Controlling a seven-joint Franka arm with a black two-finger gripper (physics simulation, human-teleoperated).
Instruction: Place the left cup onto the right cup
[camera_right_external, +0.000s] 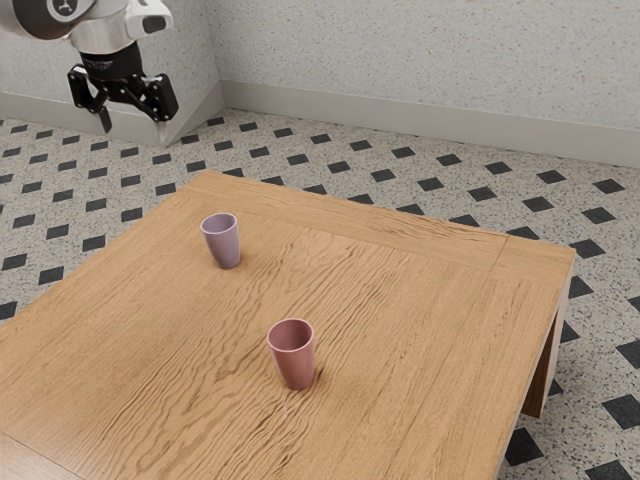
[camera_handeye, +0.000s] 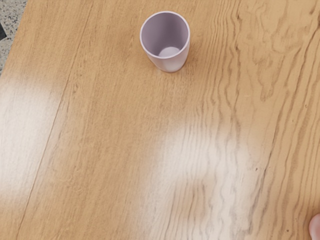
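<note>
**Gripper open and high off the table's far corner, two cups standing apart**

At the exterior view's left, the black two-finger gripper (camera_right_external: 133, 112) hangs high above the speckled floor with black diamond tiles (camera_right_external: 60, 200), off the far corner of the light wooden table (camera_right_external: 420, 330). Its fingers are spread wide, holding nothing and touching nothing.

Further right, the pale lilac tapered cup (camera_right_external: 221, 240) stands upright on the wood, mouth up, near the table's far edge. Right again and closer to the camera, the dusty pink tapered cup (camera_right_external: 291, 352) also stands upright. It is well apart from the lilac one, and each rests on the table by itself. Both cups have plain sides.

The exterior view shows both cups whole and from the side. The wrist view looks down into the lilac cup (camera_handeye: 165, 41), showing its hollow inside and pale bottom. It also shows soft glare patches on the wood grain and a strip of the floor (camera_handeye: 7, 15) past the table's edge. A small pink sliver (camera_handeye: 315, 227) sits at the edge of that view, too little of it to tell what it is
</note>
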